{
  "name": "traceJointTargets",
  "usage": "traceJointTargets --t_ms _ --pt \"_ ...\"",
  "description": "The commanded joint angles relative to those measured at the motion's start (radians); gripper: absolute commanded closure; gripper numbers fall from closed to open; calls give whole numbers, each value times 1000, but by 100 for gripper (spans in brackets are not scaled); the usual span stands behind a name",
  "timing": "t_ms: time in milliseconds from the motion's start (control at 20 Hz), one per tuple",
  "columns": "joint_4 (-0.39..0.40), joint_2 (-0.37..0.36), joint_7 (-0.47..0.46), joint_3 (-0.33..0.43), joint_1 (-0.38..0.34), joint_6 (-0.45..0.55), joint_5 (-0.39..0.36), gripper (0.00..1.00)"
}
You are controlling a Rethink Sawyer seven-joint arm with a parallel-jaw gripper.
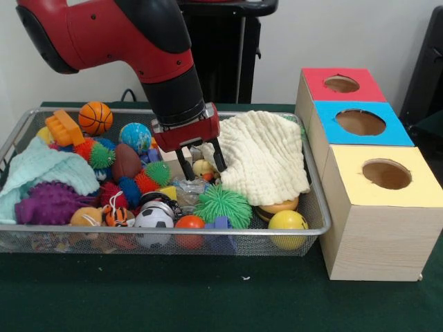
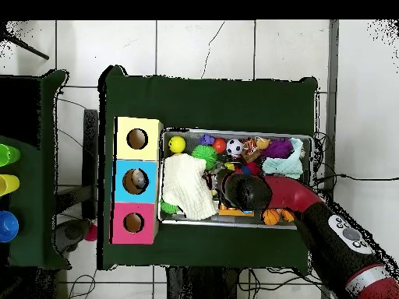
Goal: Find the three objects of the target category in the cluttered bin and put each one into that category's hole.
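Note:
The silver wire-mesh bin point(image 1: 313, 185) is full of toys and cloths; it also shows in the overhead view point(image 2: 234, 132). My gripper point(image 1: 201, 163) hangs low over the bin's middle, open, with a yellow duck toy between its fingers point(image 1: 185, 166). Just below it lies a crumpled shiny silvery lump point(image 1: 185, 189). A round shiny metal-rimmed item point(image 1: 157, 203) sits to its left, above a soccer ball. The blue-topped box's round hole point(image 1: 360, 122) is to the right of the bin, and also shows in the overhead view point(image 2: 137, 181). In the overhead view the arm hides the gripper.
A cream cloth point(image 1: 263, 155) covers the bin's right part and a mint cloth point(image 1: 41, 173) its left. A green spiky ball point(image 1: 221, 205), a yellow ball point(image 1: 288, 221) and a basketball point(image 1: 95, 117) lie around. The red-topped box point(image 1: 340, 97) and the yellow-topped box point(image 1: 384, 207) flank the blue one.

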Motion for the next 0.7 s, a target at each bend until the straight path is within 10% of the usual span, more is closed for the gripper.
traceJointTargets --t_ms 50,700 --pt "-91 39 -66 -32 -2 13 -79 0" --pt "-111 26 -107 -33 -4 39 -149 0"
